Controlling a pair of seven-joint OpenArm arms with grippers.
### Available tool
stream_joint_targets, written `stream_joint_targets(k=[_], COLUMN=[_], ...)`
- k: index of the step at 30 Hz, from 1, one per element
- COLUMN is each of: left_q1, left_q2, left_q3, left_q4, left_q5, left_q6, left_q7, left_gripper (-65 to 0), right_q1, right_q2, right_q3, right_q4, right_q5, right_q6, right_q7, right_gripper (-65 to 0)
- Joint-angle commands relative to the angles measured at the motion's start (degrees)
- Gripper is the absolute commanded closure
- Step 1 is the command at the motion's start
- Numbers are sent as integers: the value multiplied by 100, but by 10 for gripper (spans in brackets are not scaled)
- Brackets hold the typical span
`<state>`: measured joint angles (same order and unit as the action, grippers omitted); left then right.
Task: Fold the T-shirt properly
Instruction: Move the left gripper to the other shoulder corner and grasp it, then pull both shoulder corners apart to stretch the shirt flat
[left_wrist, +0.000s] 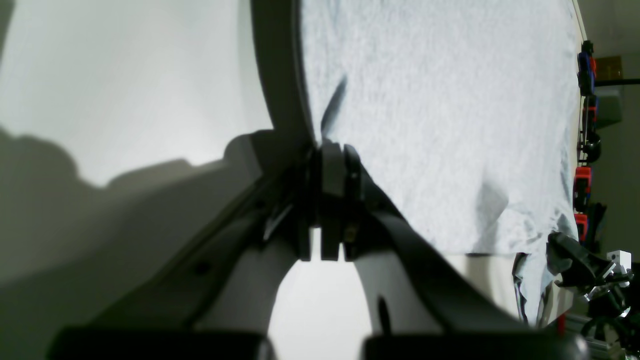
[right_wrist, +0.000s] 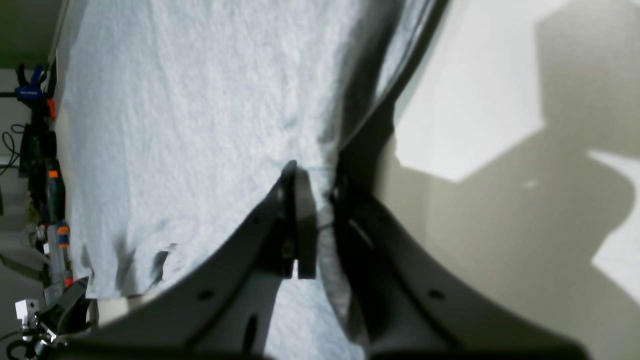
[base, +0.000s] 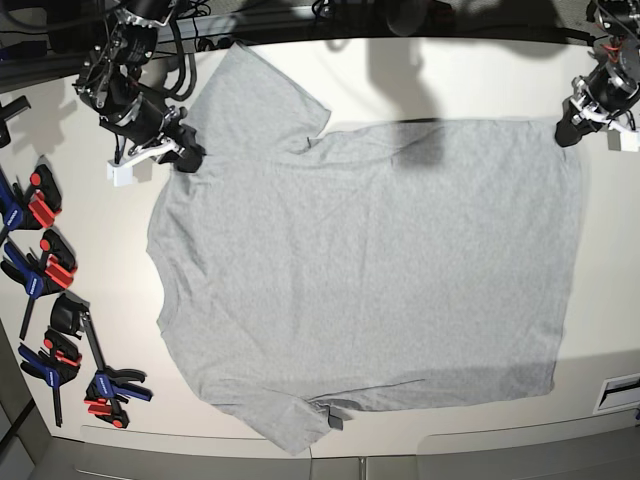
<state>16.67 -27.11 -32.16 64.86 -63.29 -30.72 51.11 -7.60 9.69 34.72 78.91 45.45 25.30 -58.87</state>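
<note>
The light grey T-shirt (base: 370, 260) lies spread with its far side held up over the white table (base: 450, 80), plain side up, with the collar toward the left and the hem toward the right. No lettering shows. My left gripper (base: 567, 130) is shut on the far hem corner; in the left wrist view (left_wrist: 332, 147) its jaws pinch the edge of the cloth (left_wrist: 440, 125). My right gripper (base: 190, 158) is shut on the shoulder by the far sleeve; in the right wrist view (right_wrist: 312, 175) the cloth (right_wrist: 190, 125) runs between its jaws.
Several blue, red and black clamps (base: 45, 270) lie along the table's left side; they also show in the left wrist view (left_wrist: 585, 65) and the right wrist view (right_wrist: 55, 210). A white fitting (base: 620, 390) sits at the right edge. Cables (base: 330, 10) run along the far edge.
</note>
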Motion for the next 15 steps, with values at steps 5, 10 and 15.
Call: stream_joint_targets(k=[5,10,15], left_q1=[212,723,1320], left_q2=[-122,-188,-232], left_q3=[-614,-920,-981], left_q4=[31,238,789], left_q5=[-42,-326,-326], left_q6=[-221,-256,-411], left_q7=[264,350,332], left_gripper=[0,0,0], right_q1=[-26,-411,-1113], right_q2=[68,79,76], right_q3=[20,66,407], right_q4=[348,822,1344], right_q5=[-46,-232,-234], right_q6=[9,105,101], right_q7=[-595,-767,-811], right_gripper=[0,0,0])
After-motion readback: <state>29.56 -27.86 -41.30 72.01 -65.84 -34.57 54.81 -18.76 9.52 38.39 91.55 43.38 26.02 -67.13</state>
